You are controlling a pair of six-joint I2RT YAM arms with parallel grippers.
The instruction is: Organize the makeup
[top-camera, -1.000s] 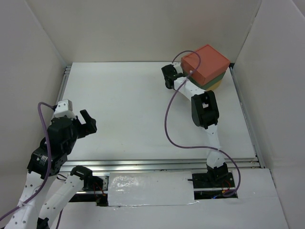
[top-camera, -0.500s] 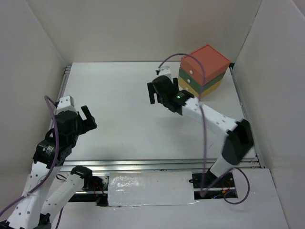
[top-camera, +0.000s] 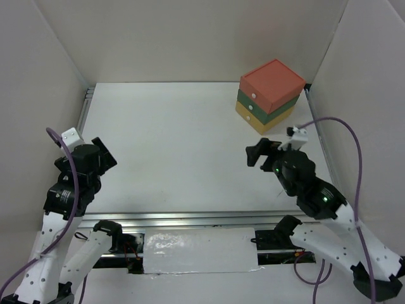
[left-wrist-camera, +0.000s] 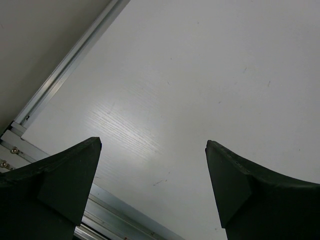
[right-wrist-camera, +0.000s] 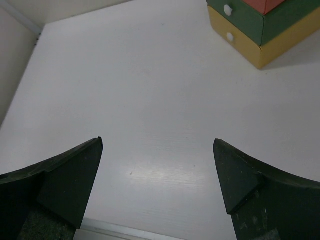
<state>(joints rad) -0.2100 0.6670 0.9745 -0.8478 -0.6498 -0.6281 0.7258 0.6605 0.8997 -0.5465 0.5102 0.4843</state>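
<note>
No makeup shows in any view; it is hidden or out of view. My left gripper (top-camera: 103, 157) hangs open over the near left part of the white table, and the left wrist view shows its two dark fingers spread wide with only bare table between them. My right gripper (top-camera: 254, 152) is open too, high over the table's right side and pointing left. In the right wrist view my right gripper (right-wrist-camera: 157, 140) holds nothing.
A stacked drawer box (top-camera: 271, 94) with orange, green and yellow tiers stands at the back right corner, drawers closed, white knobs facing front-left; it also appears as the drawer box (right-wrist-camera: 260, 30). An aluminium rail (left-wrist-camera: 125, 220) runs along the near table edge. White walls enclose three sides.
My right arm has pulled back from the drawer box to the near right side, and its gripper has opened. My left arm has shifted slightly to the left.
</note>
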